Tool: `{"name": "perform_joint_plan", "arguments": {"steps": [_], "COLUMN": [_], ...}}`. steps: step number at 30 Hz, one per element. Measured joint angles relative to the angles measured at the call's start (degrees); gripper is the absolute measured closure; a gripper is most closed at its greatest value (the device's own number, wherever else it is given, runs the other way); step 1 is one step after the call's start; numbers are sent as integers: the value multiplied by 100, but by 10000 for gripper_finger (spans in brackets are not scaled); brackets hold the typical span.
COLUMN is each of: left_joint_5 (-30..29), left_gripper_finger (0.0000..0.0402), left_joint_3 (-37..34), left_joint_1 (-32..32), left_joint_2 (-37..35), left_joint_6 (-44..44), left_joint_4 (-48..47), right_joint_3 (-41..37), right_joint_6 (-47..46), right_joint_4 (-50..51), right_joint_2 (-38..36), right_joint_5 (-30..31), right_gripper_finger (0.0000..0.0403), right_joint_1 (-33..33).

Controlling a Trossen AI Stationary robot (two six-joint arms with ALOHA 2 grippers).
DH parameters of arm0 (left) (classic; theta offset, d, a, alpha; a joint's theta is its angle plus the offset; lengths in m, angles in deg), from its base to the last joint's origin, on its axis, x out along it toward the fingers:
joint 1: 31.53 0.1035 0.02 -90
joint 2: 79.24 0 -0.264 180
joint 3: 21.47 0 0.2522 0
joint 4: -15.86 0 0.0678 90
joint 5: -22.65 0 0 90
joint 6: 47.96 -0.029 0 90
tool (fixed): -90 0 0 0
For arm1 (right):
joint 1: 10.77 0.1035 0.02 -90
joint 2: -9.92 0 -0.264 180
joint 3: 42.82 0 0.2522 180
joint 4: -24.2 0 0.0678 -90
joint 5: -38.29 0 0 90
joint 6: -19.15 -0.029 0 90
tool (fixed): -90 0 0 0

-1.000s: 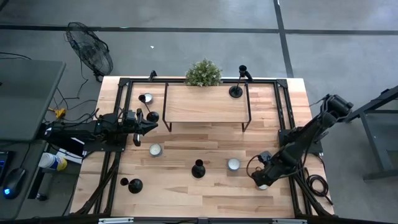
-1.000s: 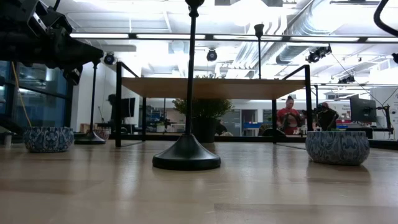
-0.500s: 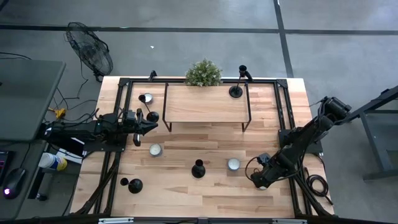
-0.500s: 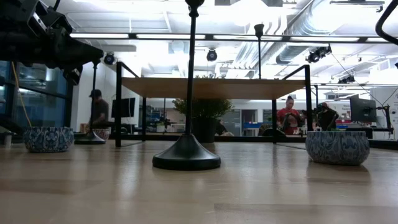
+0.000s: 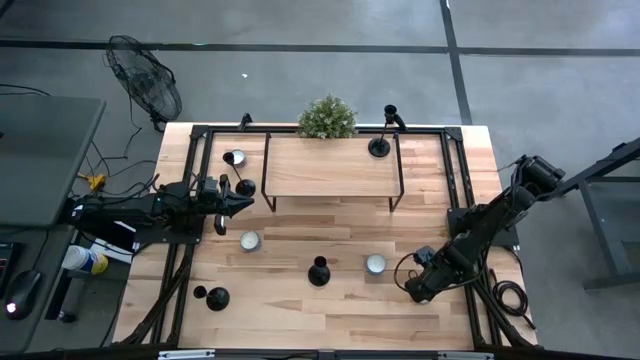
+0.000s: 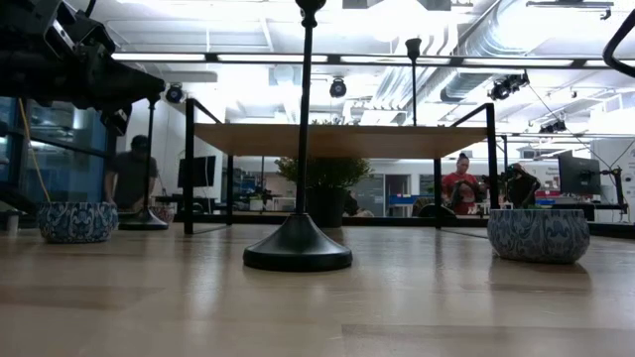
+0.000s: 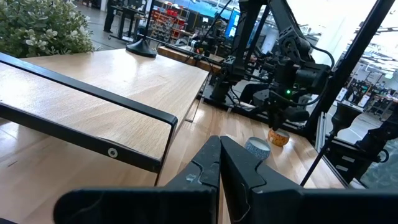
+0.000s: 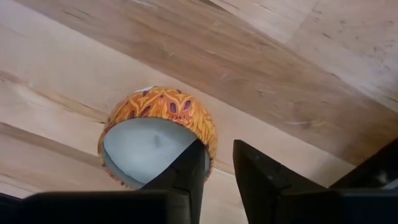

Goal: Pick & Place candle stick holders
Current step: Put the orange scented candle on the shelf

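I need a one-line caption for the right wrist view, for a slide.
Right gripper over an orange patterned candle bowl on the wooden table, one finger inside its rim.

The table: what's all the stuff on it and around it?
candle stick holders: four, black; centre front, on the shelf, beside the left gripper, front left
small bowls: three, white inside; back left, left middle, right of centre
orange bowl: one, front right
shelf: one, wood, black frame; back middle
plant: one, green, behind shelf
fan: one, black, floor
left gripper: shut, left side
right gripper: at orange bowl
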Motion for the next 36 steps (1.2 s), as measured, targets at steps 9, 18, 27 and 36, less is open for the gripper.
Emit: {"name": "perform_joint_plan", "arguments": {"steps": [9,18,27,36], "left_joint_5": [0,0,0,0], "left_gripper_finger": [400,400,400,400], "left_joint_3": [0,0,0,0], "left_joint_1": [2,1,0,0], "left_joint_2": [2,2,1,2], "left_joint_6": [2,0,1,-1], "left_joint_4": [2,0,0,2], "right_joint_3": [-2,72,807,2515], "right_joint_6": [259,456,1254,2981], "right_joint_4": [6,10,893,2702], "right_joint_2": [-7,-63,-437,-444], "right_joint_5": [-134,-325,19,676], "right_gripper_finger": [396,401,402,403], "right_joint_1": [-11,-83,-680,-1594]}}
